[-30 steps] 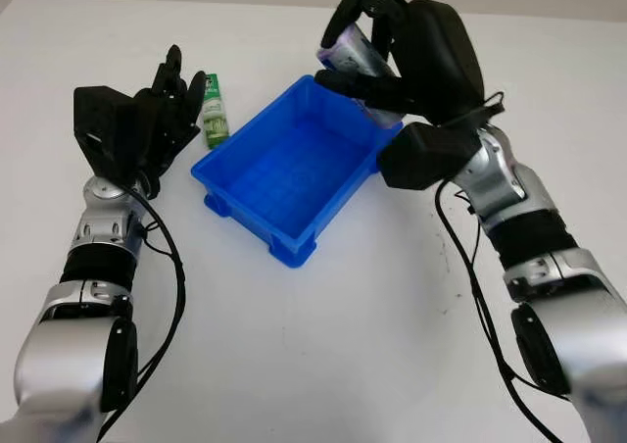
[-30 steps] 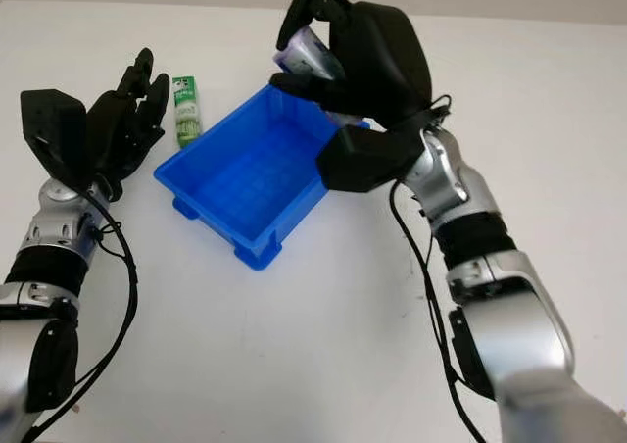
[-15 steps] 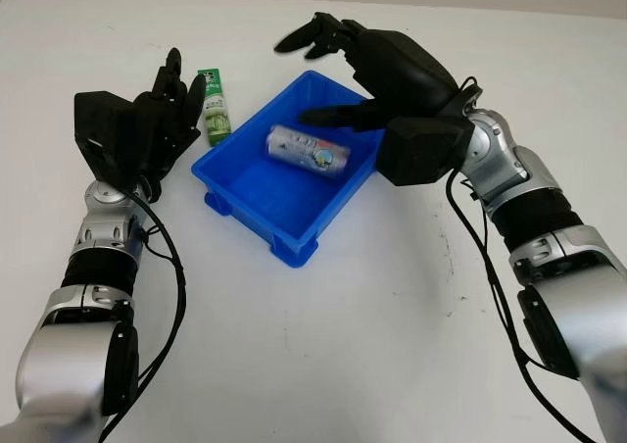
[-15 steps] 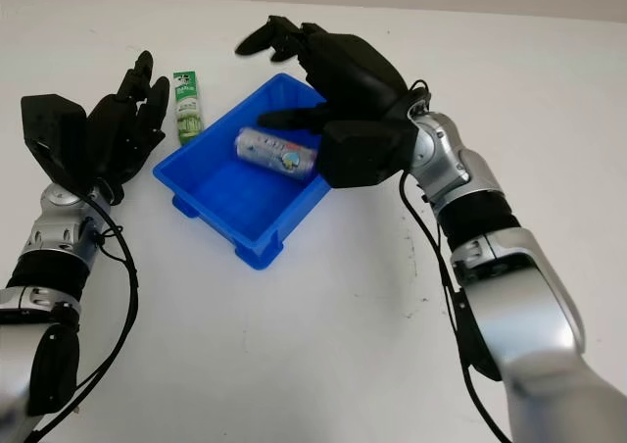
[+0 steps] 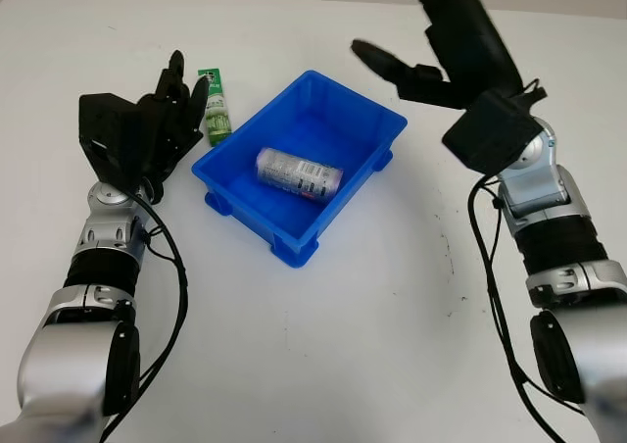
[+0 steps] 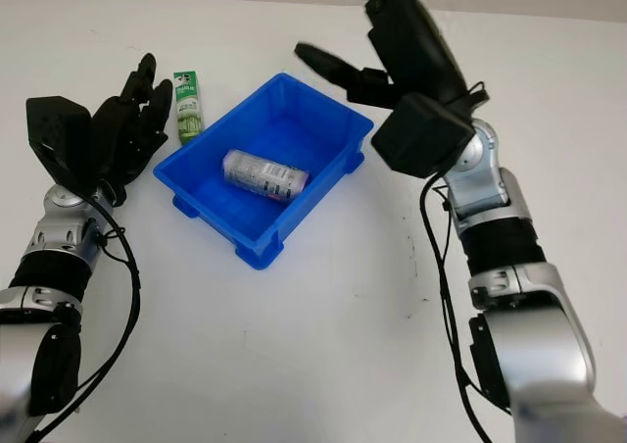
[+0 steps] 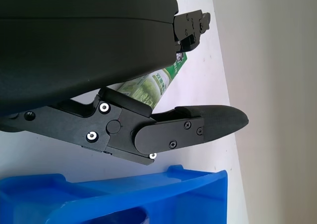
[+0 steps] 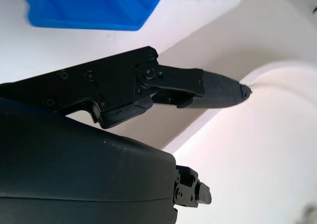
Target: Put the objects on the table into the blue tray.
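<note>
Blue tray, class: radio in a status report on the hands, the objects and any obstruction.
Right hand open, raised beyond blue tray. Left hand open beside green tube. Can in tray; tube on table. No obstruction.

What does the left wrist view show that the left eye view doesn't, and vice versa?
Left wrist view: the green tube up close, framed by the shell and a finger of the left hand. Left eye view: the can lying in the blue tray, and the open right hand held high beyond the tray. Both: tube, tray and the open left hand beside the tube.
</note>
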